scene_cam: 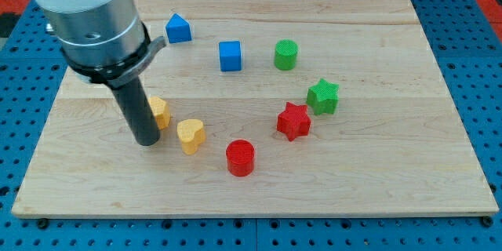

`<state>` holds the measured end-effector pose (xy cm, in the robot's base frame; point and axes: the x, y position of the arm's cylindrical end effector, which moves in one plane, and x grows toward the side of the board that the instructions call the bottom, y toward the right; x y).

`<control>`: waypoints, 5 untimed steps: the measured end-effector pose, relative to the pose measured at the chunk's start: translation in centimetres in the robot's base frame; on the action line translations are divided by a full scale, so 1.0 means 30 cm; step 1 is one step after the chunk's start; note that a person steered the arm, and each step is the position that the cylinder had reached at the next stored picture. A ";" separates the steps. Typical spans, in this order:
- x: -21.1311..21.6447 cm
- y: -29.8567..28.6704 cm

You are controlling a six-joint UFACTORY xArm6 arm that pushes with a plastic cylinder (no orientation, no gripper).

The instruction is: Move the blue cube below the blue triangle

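Here my tip [147, 142] rests at the frame's left, touching a yellow block [159, 113], well apart from the blue plastic cube [230, 56] upper centre. The blue triangle block [178, 28] sits upper left. The approach is pending: next, I judge, circle right of the cube and push it left-downward (no jaws exist here).

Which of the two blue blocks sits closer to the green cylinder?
The blue cube, just left of the green cylinder; the blue triangle lies farther left.

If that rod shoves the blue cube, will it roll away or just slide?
The blue cube probably slides: it sits on a flat face on the smooth wooden board. It looks rigid. An off-centre push from my tip might turn it.
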<state>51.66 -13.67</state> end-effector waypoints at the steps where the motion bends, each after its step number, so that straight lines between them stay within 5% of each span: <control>1: -0.054 0.047; 5: -0.327 0.386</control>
<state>41.83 -2.09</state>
